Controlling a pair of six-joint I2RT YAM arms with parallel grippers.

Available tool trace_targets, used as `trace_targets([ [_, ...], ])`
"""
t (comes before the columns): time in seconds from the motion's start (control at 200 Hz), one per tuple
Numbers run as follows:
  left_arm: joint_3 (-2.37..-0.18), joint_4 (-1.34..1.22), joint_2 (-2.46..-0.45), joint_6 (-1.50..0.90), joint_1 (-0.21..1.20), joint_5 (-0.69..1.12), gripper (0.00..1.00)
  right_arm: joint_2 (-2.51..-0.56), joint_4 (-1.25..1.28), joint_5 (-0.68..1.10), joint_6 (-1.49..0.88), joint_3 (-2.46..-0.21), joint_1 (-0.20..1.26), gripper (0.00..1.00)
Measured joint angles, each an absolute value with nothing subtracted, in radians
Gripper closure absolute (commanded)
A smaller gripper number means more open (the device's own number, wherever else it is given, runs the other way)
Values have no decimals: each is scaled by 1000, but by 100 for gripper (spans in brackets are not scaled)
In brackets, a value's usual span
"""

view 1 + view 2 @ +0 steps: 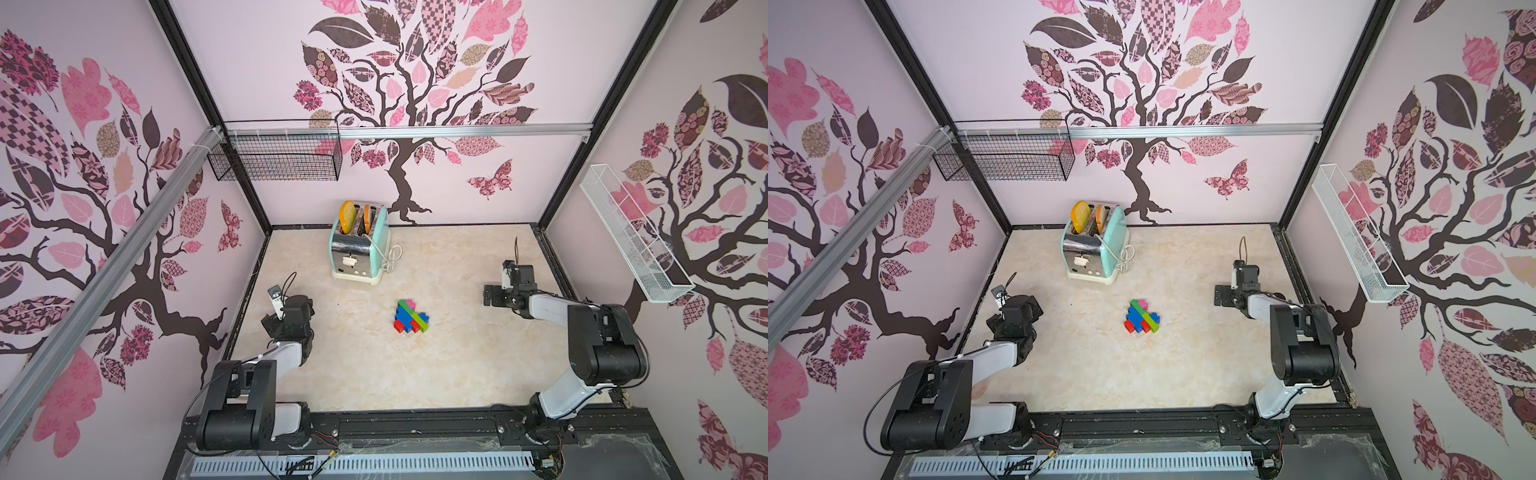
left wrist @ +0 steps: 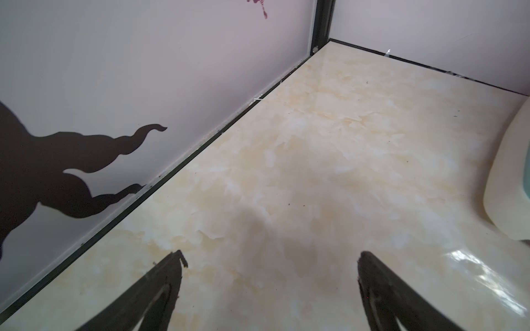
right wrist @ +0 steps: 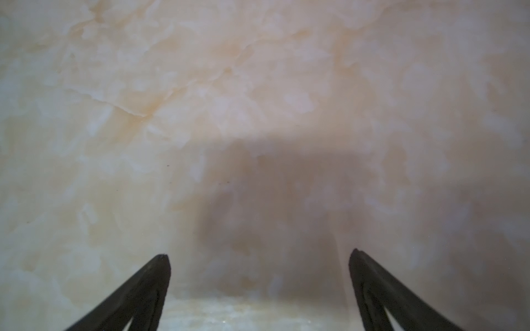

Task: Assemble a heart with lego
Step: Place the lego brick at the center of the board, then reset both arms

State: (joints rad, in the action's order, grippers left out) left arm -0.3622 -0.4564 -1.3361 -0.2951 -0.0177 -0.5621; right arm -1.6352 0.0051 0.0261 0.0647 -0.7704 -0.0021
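Observation:
The lego is joined into a heart, a small stepped cluster of pink, green, blue, lime and red bricks lying alone near the middle of the marble table. In both top views my left gripper hovers well to its left, near the left wall. The left wrist view shows the left gripper open, with only bare table between its fingers. My right gripper hangs to the heart's right and points down. In its wrist view the right gripper is open over bare table. Neither wrist view shows the heart.
A mint and chrome toaster with two slices of bread stands at the back, behind the heart; its pale base edge shows in the left wrist view. A black wire basket and a white basket hang on the walls.

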Motion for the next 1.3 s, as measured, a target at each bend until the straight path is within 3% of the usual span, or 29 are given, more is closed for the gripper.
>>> trace_targets([
  [0.465, -364, -834, -1567, -107, -63, -133, 3, -1534, 467, 56, 94, -571, 14, 0],
  [0.68, -369, -865, -1563, -71, -43, -102, 3, -1553, 697, 51, 86, -419, 8, 0],
  [1.3, -374, -850, -1563, -48, -27, -89, 3, -1557, 789, 39, 82, -412, 8, 1],
])
